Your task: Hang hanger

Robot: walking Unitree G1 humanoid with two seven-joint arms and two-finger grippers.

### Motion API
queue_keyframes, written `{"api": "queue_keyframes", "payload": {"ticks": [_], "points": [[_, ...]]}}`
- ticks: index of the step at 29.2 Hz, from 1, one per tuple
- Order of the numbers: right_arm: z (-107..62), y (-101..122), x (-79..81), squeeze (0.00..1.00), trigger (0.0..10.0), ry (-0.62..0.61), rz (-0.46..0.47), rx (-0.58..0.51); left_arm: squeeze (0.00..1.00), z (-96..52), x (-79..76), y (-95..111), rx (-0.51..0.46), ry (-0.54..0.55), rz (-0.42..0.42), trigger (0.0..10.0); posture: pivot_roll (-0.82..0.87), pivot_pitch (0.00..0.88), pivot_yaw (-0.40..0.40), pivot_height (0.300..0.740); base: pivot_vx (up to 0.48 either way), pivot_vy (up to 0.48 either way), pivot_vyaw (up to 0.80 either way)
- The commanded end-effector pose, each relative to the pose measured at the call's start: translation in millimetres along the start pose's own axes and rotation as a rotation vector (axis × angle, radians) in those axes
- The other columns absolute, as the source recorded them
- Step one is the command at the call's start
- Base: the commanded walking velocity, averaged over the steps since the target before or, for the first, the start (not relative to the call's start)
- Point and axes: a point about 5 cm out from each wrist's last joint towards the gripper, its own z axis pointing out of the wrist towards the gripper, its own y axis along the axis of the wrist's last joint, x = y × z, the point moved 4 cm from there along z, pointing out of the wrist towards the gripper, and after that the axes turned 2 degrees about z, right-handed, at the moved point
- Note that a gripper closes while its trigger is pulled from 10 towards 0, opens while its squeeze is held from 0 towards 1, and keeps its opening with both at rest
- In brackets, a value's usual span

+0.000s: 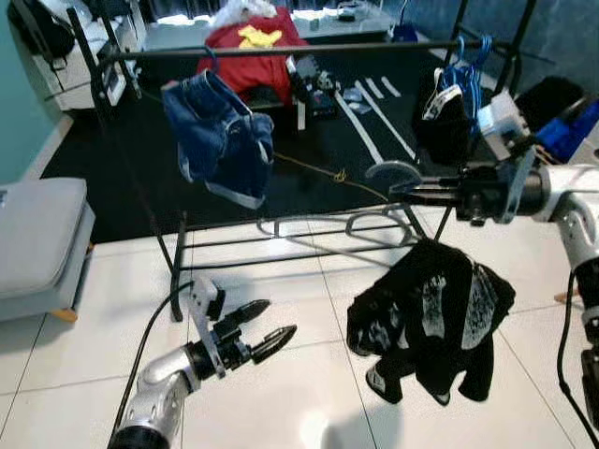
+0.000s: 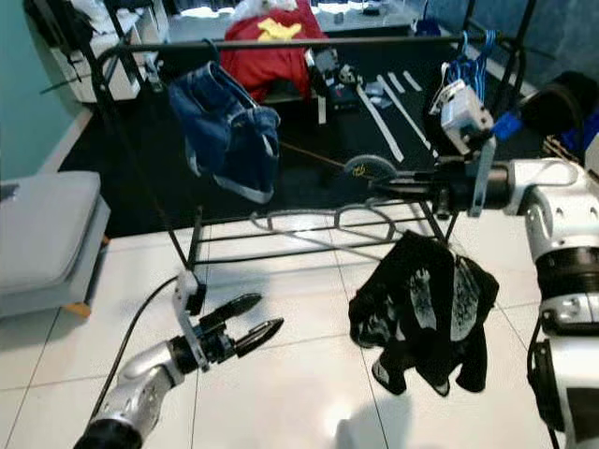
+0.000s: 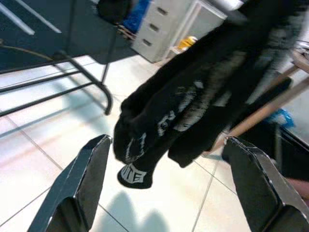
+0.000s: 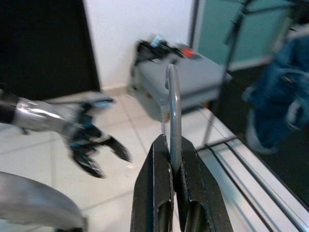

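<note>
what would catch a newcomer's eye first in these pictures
The black patterned garment dangling from a grey hanger hook stands out first, pinched in the shut right tool in front of the black metal clothes rack. Next come the blue denim shorts hung on the rack's top bar, and the open left tool low over the white tiled floor.

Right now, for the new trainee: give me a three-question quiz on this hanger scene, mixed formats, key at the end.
1. True or false: the right gripper is shut on the hanger hook.
2. Which garment already hangs on the rack rail? A) blue denim shorts B) white towel C) green jacket
3. Fill in: the black garment dangles below the right gripper, above the ____ floor, while the left gripper is open.

Key: 1 true; 2 A; 3 tiled
</note>
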Motion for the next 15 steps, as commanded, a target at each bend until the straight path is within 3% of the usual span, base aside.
{"api": "queue_keyframes", "payload": {"ticks": [1,8,9,10,11,15], "points": [[-0.6,18.9,7.7,0.00,0.0,0.068,-0.008,-0.043,1.00,2.4,2.0,-2.9,-0.029,0.037,-0.079,10.0,-0.02,0.107,0.037,0.740,0.000,0.000,0.00],[-0.3,32.2,16.9,0.00,0.0,0.141,0.035,-0.085,1.00,-0.2,1.6,-10.9,-0.018,0.062,-0.093,10.0,-0.03,0.116,0.035,0.740,0.000,0.000,0.00],[-0.5,37.8,21.4,0.00,0.0,0.167,0.052,-0.095,0.59,-1.7,4.0,-11.2,-0.024,0.089,-0.083,10.0,-0.03,0.120,0.034,0.740,0.000,0.000,0.00],[-0.5,37.8,21.4,0.00,0.0,0.167,0.052,-0.095,0.59,-1.7,4.0,-11.2,-0.024,0.089,-0.083,10.0,-0.03,0.120,0.034,0.740,0.000,0.000,0.00],[-0.6,46.5,32.0,0.00,0.0,0.223,0.091,-0.099,0.00,-4.9,10.9,-11.3,-0.031,0.139,-0.075,10.0,-0.02,0.124,0.030,0.740,0.000,0.000,0.00],[0.2,50.3,35.4,0.00,0.0,0.243,0.105,-0.102,0.00,-6.5,12.8,-13.2,-0.025,0.141,-0.081,10.0,-0.02,0.125,0.028,0.740,0.000,0.000,0.00]]}}
